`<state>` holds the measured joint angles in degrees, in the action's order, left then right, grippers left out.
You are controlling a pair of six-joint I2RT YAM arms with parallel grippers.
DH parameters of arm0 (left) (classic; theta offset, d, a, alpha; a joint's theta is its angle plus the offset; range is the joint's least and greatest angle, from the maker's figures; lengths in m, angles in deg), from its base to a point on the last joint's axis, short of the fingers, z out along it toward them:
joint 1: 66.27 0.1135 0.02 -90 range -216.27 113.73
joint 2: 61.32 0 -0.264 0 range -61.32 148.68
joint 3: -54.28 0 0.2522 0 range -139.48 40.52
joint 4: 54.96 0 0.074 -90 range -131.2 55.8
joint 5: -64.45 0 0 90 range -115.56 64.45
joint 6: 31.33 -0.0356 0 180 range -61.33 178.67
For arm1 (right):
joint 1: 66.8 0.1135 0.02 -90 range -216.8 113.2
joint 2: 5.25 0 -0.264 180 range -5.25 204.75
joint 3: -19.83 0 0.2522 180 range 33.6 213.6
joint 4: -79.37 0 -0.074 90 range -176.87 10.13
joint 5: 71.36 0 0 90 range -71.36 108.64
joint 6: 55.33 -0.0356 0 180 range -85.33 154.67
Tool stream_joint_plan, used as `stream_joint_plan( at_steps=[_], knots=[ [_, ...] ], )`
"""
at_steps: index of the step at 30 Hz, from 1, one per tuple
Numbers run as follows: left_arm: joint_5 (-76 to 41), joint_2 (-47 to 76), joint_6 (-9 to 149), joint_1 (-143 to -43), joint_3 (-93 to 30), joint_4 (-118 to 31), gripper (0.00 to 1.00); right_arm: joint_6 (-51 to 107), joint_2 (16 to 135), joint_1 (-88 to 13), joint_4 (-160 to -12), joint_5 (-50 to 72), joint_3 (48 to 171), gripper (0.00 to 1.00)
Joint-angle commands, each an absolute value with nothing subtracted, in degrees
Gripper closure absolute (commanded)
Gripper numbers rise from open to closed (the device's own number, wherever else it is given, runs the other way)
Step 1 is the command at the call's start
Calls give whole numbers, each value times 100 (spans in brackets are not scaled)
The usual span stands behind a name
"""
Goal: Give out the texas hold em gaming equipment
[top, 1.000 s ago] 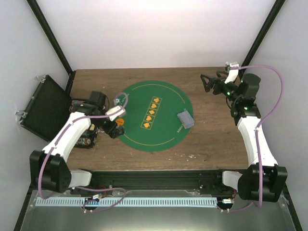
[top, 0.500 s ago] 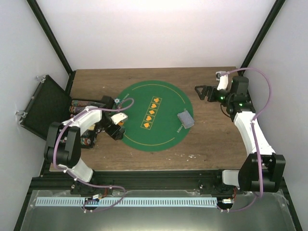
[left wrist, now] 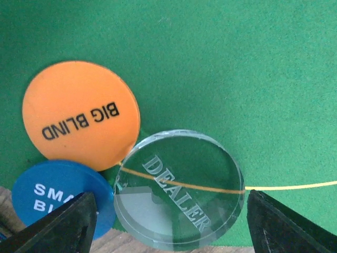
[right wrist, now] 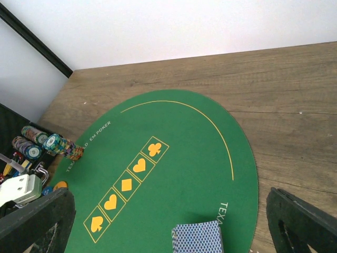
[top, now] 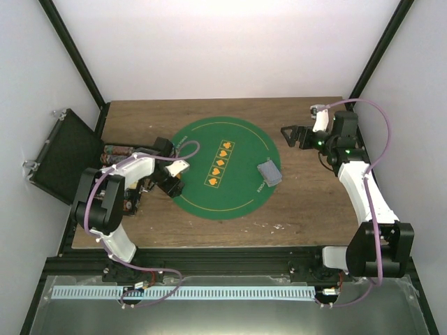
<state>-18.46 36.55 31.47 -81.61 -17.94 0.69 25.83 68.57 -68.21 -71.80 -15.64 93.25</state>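
Brown wooden table carries a large round green felt mat with orange suit marks; all positions below are taken from this mat. The black rectangular hard case lies open, off the mat's left side and past the table edge, presumably as the supply point. Stacks of striped poker chips sit in that case and at the mat's left rim, not yet shared out. Right gripper hangs above bare wood just off the mat's right rim, jaws wide apart and holding nothing; judged to be parked clear. Left gripper is down at the mat's left rim, jaws apart, one finger on each side of the clear disc and gripping nothing so far. The grey-blue-backed deck of playing cards rests face down as one squared pile, on the felt just inside the right rim, undealt. The three markers crowd together at the left rim: the orange "BIG BLIND" disc on felt, with the clear "DEALER" disc and the blue small-blind disc both overhanging onto wood. The clear disc sits between the fingers, so it is the likely pick. Clustered as they are, they need separating to seats.
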Motion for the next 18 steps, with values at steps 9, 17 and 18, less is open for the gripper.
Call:
stream_joint_plan(
  at_steps=[9,17,18],
  knots=[
    [-1569,3510,2704,-8526,-1442,29,32,2618,6816,-6759,-7210,-1626,9479,0],
    [-1154,2879,2195,-8543,-991,225,31,2603,6813,-6759,-7272,-1674,9490,0],
    [-1158,2866,2185,-8543,-959,184,30,2598,6828,-6759,-7277,-1676,9498,0]
  ],
)
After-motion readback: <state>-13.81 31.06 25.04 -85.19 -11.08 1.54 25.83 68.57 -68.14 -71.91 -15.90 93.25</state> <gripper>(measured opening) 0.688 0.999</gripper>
